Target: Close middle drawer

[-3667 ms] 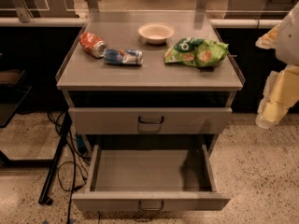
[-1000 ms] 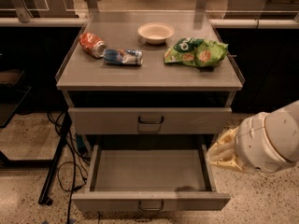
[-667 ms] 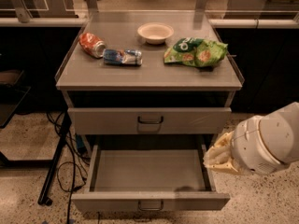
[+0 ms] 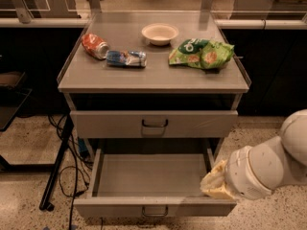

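Note:
The middle drawer is pulled far out at the bottom of the grey cabinet. It is a wide shallow grey box with a short front panel and a small loop handle, and it looks empty inside. My gripper is a pale yellowish end on a thick white arm. It sits at the drawer's right front corner, over the right side wall and just behind the front panel. Above the drawer, the taller-fronted drawer with a darker loop handle stands out only slightly.
On the cabinet top lie a crushed red can, a blue and white can, a white bowl and a green chip bag. A black stand leg and cables lie on the floor at the left.
My arm came in from the right edge and dropped beside the open drawer. Over the last second the gripper crept left onto the drawer's right front corner. The drawer has not moved.

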`<state>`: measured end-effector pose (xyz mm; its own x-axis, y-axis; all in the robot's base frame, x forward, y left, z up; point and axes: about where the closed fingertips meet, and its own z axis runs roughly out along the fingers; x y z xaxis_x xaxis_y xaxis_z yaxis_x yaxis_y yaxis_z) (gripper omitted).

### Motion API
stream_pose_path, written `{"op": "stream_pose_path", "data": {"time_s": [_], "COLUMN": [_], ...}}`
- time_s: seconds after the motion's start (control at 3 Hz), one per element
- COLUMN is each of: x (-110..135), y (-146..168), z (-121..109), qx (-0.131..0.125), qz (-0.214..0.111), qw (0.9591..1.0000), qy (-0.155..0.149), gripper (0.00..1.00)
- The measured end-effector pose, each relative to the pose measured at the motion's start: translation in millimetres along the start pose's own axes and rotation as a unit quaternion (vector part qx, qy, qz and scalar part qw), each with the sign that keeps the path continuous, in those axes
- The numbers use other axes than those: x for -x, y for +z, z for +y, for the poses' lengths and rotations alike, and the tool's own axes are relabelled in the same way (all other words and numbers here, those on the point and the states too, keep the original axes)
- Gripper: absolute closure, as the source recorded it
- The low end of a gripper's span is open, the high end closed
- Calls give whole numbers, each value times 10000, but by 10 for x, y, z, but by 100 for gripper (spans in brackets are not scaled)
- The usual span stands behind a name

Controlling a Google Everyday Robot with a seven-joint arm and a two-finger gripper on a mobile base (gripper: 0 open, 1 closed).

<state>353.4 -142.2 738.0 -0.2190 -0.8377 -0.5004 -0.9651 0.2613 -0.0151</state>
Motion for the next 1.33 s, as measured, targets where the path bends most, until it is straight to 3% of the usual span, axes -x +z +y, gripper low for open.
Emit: {"op": "stream_pose_path", "data": {"time_s": [1.0, 1.33], "x": [-609, -629], "y": [961, 1004], "z": [-18, -17], "qx": [-29, -8], "qz": [-648, -628], "qw": [9979, 9980], "qy": [70, 92], "gripper": [100, 100]}}
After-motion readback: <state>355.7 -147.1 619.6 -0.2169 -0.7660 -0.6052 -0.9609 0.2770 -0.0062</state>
